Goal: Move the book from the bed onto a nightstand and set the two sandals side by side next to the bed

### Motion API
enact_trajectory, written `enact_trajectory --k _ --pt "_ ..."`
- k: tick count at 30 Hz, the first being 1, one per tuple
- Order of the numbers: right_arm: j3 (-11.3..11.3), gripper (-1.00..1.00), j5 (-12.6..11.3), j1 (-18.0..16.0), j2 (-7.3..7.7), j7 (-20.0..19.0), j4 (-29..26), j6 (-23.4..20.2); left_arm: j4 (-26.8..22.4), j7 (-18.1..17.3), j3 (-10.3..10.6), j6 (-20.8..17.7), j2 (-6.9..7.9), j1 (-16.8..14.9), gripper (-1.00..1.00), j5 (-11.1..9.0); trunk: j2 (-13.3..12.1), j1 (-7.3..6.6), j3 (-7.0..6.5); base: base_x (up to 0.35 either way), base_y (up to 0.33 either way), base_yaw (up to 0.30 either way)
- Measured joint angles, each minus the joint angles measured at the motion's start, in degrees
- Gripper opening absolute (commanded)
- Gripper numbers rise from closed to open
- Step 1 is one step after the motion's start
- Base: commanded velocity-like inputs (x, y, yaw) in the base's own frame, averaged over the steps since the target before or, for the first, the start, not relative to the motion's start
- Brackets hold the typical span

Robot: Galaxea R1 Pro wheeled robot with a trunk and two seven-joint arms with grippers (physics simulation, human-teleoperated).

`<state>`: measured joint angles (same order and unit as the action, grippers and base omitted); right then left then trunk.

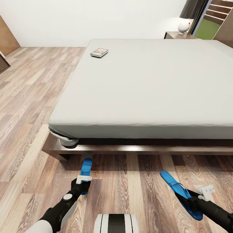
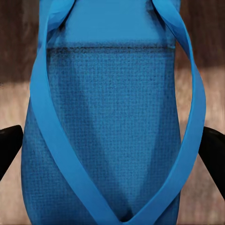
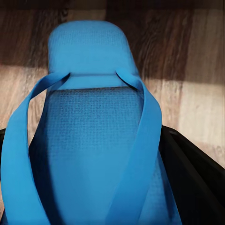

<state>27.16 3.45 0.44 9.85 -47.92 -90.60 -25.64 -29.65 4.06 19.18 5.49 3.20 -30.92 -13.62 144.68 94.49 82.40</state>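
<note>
Both arms reach forward and down from the bottom of the head view, each gripper closed on one blue sandal above the wood-plank floor (image 1: 29, 97). At lower left, the left gripper (image 1: 84, 182) holds the left sandal (image 1: 86, 168), which points toward the bed frame; in the left wrist view its sole (image 2: 112, 117) lies between the two dark fingers (image 2: 10, 145), one at each side edge. At lower right, the right gripper (image 1: 194, 200) clamps the right sandal (image 1: 176, 187), which is angled to the left; the right wrist view shows its sole (image 3: 89, 140) with a dark finger (image 3: 192, 173) pressed alongside. Two sandals in all, well apart, with bare floor between them and a strip of open floor before the bed (image 1: 145, 90). Its dark frame edge runs straight across just beyond the sandals. One book (image 1: 99, 52) lies flat near the mattress's far left corner. Beyond the far right corner stands one nightstand (image 1: 173, 35) carrying a lamp (image 1: 187, 16).
</note>
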Motion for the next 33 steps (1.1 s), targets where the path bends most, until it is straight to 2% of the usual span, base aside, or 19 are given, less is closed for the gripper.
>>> enact_trajectory --k 5,11,19,23,25,29,33 --pt "1.04 -1.0 0.07 0.0 0.13 -1.47 0.01 -0.88 -0.19 -0.02 -0.06 0.01 0.25 0.02 -1.0 -0.05 0.0 0.0 0.0 0.0 0.0 0.0" --pt "1.33 -1.0 0.04 0.0 0.27 -2.53 0.05 -1.45 -0.29 -0.01 -0.07 0.01 0.38 -0.03 -1.0 -0.07 0.08 0.16 1.32 0.0 0.0 0.0" --pt "1.42 -1.0 0.06 -0.1 0.57 -4.78 0.0 -2.48 -1.05 0.0 -0.06 0.01 0.42 -0.07 -1.0 -0.04 0.08 0.15 1.33 0.0 0.0 0.0" --pt "1.42 -1.0 0.04 -0.26 0.73 -5.55 -0.01 -3.75 -2.4 -0.01 -0.06 0.0 0.46 -0.06 -1.0 -0.05 0.13 0.26 2.21 0.0 0.0 0.0" --pt "1.43 -1.0 0.07 -0.3 1.17 -6.37 0.0 -4.02 -2.82 0.0 -0.07 0.0 0.49 -0.06 -1.0 -0.04 0.16 0.31 2.65 0.0 0.0 0.0" --pt "1.4 -1.0 0.06 -0.32 2.25 -7.26 -0.01 -4.3 -3.48 0.1 -0.11 0.05 0.48 -0.06 -1.0 0.03 0.16 0.31 2.66 0.0 0.0 0.0" --pt "1.41 -1.0 0.05 -0.33 2.6 -7.49 -0.01 -4.37 -3.74 0.25 -0.16 0.15 0.5 -0.06 -1.0 0.02 0.17 0.34 2.88 0.0 0.0 0.0"
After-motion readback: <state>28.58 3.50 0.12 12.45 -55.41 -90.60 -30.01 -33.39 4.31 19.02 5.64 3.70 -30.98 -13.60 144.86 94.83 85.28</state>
